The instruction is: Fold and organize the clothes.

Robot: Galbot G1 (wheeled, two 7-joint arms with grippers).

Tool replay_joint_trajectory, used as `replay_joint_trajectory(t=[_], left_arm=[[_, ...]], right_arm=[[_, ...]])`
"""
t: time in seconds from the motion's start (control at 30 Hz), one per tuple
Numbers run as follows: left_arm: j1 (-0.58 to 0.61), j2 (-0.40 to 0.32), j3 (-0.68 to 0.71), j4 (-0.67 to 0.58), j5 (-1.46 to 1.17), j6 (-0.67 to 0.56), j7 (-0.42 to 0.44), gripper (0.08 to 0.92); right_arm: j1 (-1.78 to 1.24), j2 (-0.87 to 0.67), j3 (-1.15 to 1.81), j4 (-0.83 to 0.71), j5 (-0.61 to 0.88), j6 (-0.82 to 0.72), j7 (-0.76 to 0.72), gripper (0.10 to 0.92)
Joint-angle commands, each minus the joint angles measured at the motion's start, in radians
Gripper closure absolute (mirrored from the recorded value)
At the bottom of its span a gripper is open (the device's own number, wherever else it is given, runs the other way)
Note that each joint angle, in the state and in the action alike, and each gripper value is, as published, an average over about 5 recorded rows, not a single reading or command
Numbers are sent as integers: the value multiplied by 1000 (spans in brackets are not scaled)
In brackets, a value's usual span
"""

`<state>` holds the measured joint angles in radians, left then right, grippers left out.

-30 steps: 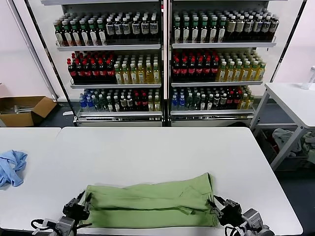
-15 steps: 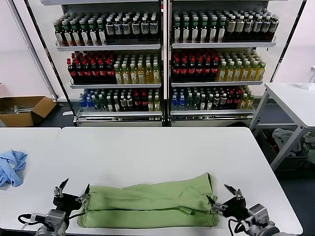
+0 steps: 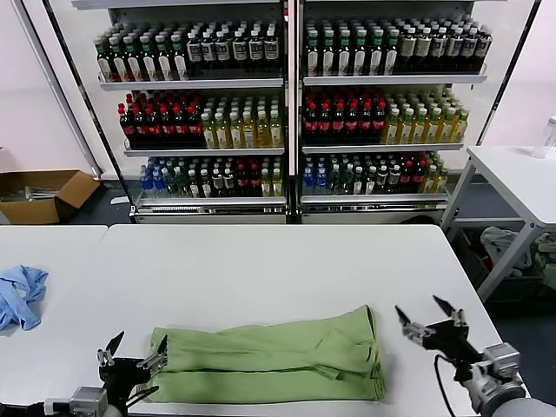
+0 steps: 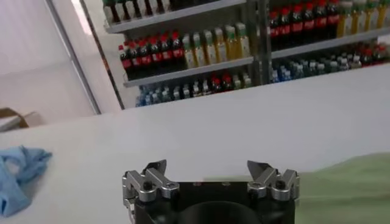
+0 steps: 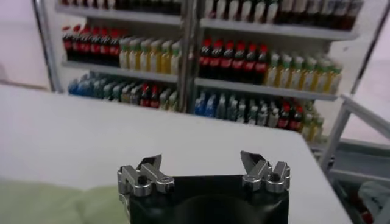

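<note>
— Starting nearest the robot: where do the two grippers stand?

— Left gripper sits low at the near table edge, just beside the left end of the polo shirt, jaws spread wide and holding nothing. Right gripper hangs off the shirt's right end, a little apart from it, also spread wide and empty.

— And the shirt itself?

— It lies on the white table near the front edge, folded lengthwise into a long green band running left to right, with layered edges showing at the right end.

— How would you expect it to handle?

— Light and limp, I'd judge. No stiffness, so any unsupported part will sag and the layers could slide apart. Nothing fragile about it.

— Where to take hold?

— Probably the two short ends, pinching through all layers at once so the fold stays together.

— Anything farther out?

— A light blue cloth lies well apart at the left, and shelves of bottles stand behind the table.
</note>
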<state>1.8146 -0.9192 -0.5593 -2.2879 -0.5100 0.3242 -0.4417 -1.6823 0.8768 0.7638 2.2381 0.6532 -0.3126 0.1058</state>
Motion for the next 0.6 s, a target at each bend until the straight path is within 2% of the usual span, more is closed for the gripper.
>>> replay_joint_trajectory(t=[0.03, 0.27, 0.6], left_arm=[[67, -62, 45, 34, -87, -169, -6, 177], [20, -58, 50, 131, -181, -215, -4, 177], [-43, -84, 106, 205, -215, -217, 54, 177]], right_arm=[[4, 8, 54, -35, 116, 208, 40, 203], [11, 7, 72, -43, 154, 237, 38, 203], [9, 8, 87, -50, 156, 236, 38, 203]])
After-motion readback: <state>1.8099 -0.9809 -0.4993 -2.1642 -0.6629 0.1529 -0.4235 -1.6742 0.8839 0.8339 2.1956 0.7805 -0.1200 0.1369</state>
